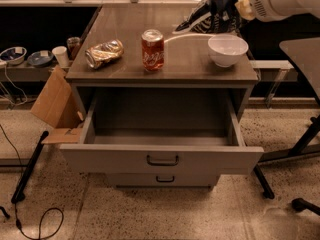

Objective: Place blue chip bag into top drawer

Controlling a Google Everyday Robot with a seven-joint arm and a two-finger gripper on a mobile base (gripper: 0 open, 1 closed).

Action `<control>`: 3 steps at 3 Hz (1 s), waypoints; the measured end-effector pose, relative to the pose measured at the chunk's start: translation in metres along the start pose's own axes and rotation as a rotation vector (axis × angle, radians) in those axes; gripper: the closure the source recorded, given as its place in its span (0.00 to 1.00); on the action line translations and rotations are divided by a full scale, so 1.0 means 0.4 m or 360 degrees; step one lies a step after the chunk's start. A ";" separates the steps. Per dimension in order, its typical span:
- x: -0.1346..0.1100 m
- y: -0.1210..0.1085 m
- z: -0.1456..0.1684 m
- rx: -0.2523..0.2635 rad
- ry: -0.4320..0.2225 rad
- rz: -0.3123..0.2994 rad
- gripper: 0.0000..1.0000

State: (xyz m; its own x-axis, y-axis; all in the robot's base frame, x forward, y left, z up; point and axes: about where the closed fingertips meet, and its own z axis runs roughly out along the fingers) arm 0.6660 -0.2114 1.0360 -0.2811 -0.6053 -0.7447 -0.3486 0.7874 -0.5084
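The blue chip bag [204, 19], dark navy with white patterning, hangs above the back right of the cabinet top, just behind the white bowl. My gripper [226, 6] comes in from the upper right on a white arm and is shut on the bag's right end. The top drawer [162, 159] is pulled fully open below the cabinet top. Its grey inside holds nothing and its dark curved handle faces front. The bag is behind and above the drawer opening.
On the cabinet top [125, 24] stand a red soda can [152, 49], a crushed gold can [104, 53] and a white bowl [227, 49]. The smaller lower drawer [165, 179] is shut. A cardboard box [52, 104] stands at the left, and chair legs [300, 149] at the right.
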 end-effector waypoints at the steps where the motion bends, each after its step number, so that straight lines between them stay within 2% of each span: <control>1: 0.034 0.019 -0.051 -0.0025 0.0056 -0.0034 1.00; 3: 0.068 0.073 -0.095 -0.0198 0.0145 -0.0193 1.00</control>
State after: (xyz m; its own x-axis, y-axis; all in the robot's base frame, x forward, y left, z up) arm 0.6144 -0.2094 1.0173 -0.3081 -0.7072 -0.6363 -0.4911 0.6911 -0.5303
